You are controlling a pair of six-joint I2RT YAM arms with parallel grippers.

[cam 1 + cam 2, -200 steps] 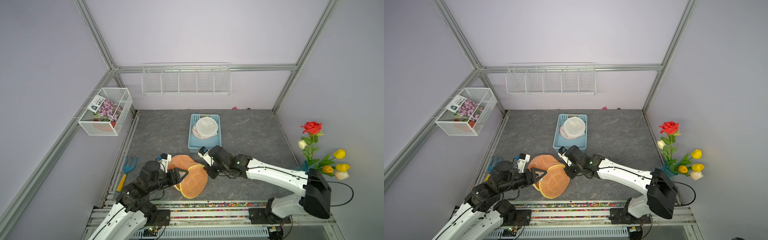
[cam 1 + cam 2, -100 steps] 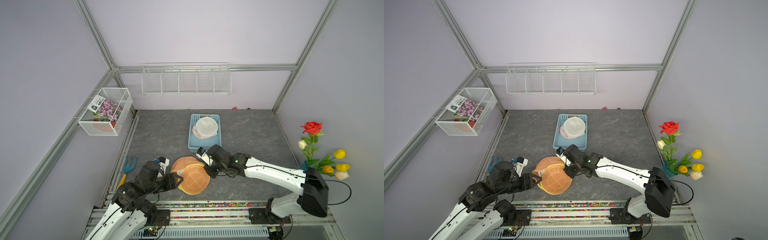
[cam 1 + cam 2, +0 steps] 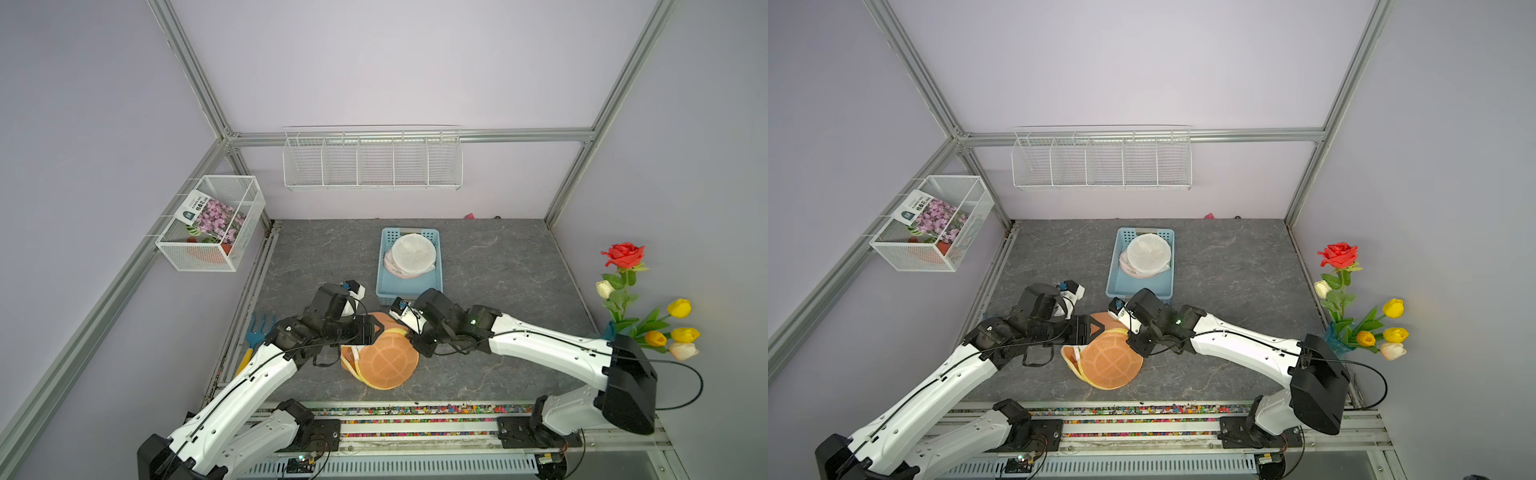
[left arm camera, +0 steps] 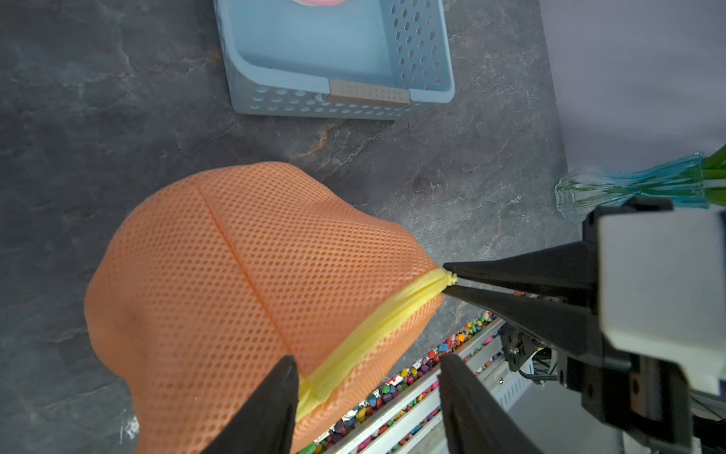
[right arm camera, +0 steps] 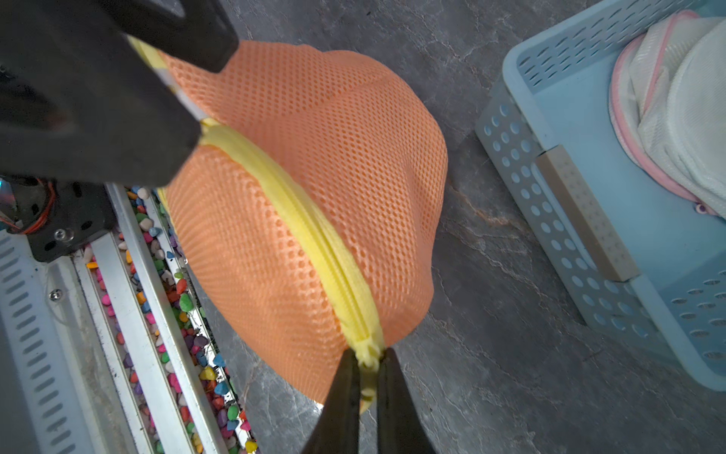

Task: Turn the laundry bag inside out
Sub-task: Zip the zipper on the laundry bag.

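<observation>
Left gripper (image 4: 367,358) advanced onto orange mesh laundry bag (image 3: 384,361); jaws apart | right gripper (image 5: 367,363) clenched on its yellow zipper trim (image 5: 306,220)

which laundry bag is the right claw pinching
The orange mesh bag with yellow trim, on the table: the right claw is shut on its seam. The white bags lie untouched in the blue basket.

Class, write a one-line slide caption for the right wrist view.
Right gripper pinches the yellow zipper seam of the orange mesh laundry bag, beside the blue basket.
</observation>
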